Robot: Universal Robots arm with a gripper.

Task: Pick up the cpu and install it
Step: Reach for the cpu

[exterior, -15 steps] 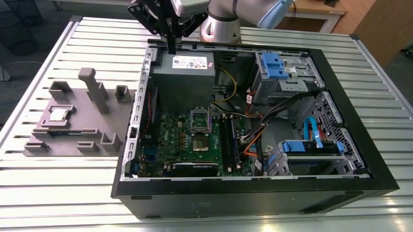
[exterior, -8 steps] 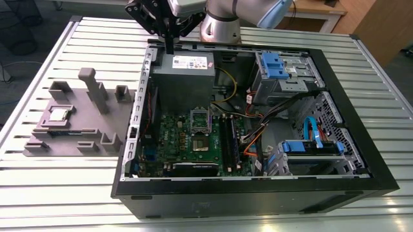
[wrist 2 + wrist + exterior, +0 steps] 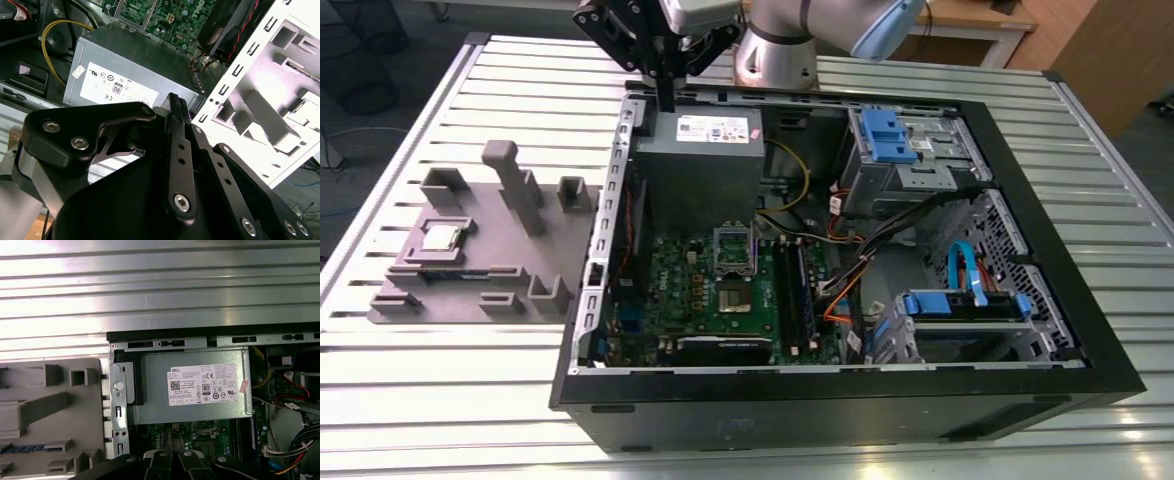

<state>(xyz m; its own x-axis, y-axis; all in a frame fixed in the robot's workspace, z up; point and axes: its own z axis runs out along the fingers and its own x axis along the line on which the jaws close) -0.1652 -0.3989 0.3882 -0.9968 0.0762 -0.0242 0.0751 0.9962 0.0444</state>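
Silver-grey, the cpu (image 3: 443,236) sits flat in a recess of the grey fixture (image 3: 467,285), well away from the pincer (image 3: 666,100), likely cradled there for a clean grab. The pincer hangs over the power supply (image 3: 700,160), its tips pressed together on nothing. The socket (image 3: 734,250) lies farther inside the case.

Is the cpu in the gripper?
No: in the exterior view the cpu lies on the grey fixture, well apart from the gripper above the power supply.
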